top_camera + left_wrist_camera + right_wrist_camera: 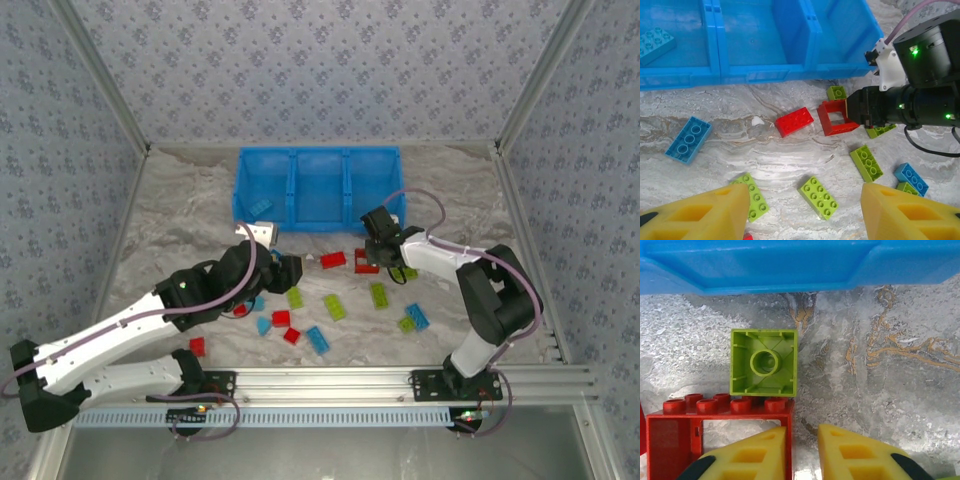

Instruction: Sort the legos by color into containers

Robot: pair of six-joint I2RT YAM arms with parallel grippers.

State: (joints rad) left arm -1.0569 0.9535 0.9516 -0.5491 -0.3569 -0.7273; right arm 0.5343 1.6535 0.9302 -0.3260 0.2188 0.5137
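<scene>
The containers are three compartments of one blue bin at the back; a light blue lego lies in the left one. Red, green and light blue legos are scattered on the table in front. My right gripper is closing on the right wall of a hollow red frame lego, just before the bin's front wall. An upturned green square lego touches the frame's studs. My left gripper hangs open above a lime green lego and holds nothing.
A red brick lies left of the frame, a light blue brick further left, and another green brick by my left finger. More green and blue bricks lie near the right arm. Metal rails edge the table.
</scene>
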